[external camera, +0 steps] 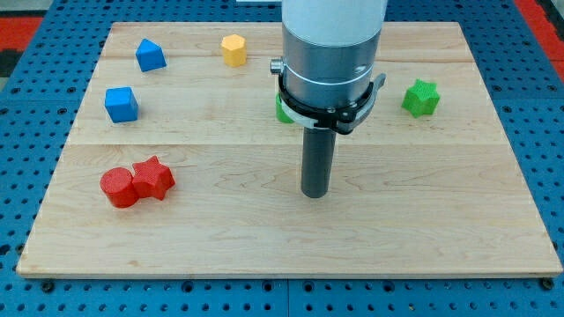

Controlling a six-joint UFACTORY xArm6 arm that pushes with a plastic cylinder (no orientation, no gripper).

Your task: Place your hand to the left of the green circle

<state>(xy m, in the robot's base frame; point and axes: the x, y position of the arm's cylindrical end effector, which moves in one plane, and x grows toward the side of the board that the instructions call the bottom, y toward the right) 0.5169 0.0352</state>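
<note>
The green circle (282, 109) is mostly hidden behind my arm's body; only a green sliver shows at the arm's left edge, near the board's centre top. My tip (315, 194) rests on the board below and slightly right of that sliver, clearly apart from it.
A green star (420, 97) lies at the right. A yellow hexagon (233, 49) and a blue triangular block (150, 55) sit near the top. A blue cube (121, 103) is at the left. A red cylinder (117, 187) touches a red star (152, 178) at lower left.
</note>
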